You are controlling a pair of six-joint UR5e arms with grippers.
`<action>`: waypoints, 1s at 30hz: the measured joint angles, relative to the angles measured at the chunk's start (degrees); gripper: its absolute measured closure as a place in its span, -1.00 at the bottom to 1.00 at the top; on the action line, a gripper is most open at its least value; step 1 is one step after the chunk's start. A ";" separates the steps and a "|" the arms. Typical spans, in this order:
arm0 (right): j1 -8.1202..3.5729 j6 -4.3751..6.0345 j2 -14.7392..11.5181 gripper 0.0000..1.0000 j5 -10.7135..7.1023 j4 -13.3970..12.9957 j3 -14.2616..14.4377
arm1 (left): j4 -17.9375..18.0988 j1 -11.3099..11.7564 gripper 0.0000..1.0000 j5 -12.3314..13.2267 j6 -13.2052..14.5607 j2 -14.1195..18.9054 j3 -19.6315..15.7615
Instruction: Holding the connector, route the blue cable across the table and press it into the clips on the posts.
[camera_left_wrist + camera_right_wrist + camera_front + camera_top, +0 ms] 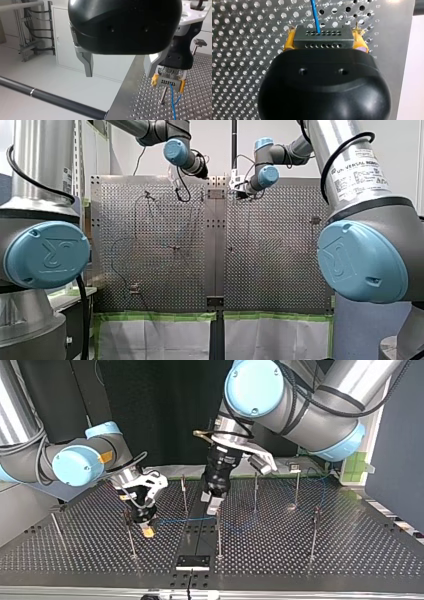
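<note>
**Right tool clamps the connector; left tool hangs open beside it**

My right tool (144, 525) is closed on the connector (323, 39). In the right wrist view the dark block, with 2 rows of small holes on its face, sits squeezed between the yellow pads (289, 40), one on each side. The blue cable (314, 15) leaves the connector's face and runs straight ahead of the tool over the perforated tabletop (350, 550).

In the top view the right tool points down at the view's left, low over the tabletop and just beside a thin post (130, 535). From it the blue cable runs low toward the view's right, crosses the plain middle strip and passes by another post (218, 532). A faint blue line shows again farther toward the view's right. Whether the cable sits in any clip is too fine to tell.

My left tool (119, 75) is open: its 2 metal fingers (88, 63) stand well apart with nothing between them. In the top view it hangs above the middle strip, near the right tool but not touching it. The left wrist view shows the right tool just beside one of its fingers, with the connector in the yellow pads and the cable dropping from it to the tabletop.
</note>
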 joint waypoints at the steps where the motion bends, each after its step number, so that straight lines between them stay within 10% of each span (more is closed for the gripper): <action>1: -0.03 0.00 0.00 1.00 0.00 0.00 0.00 | 0.07 -0.50 -1.00 -0.50 0.10 -0.49 0.49; 18: -0.34 0.00 0.03 1.00 0.01 0.00 0.00 | 1.29 -8.33 -1.00 -8.50 1.04 -8.49 6.54; 30: -0.35 0.00 0.03 1.00 0.00 0.15 -0.01 | 4.13 -7.52 -1.00 -13.04 2.07 -14.14 6.67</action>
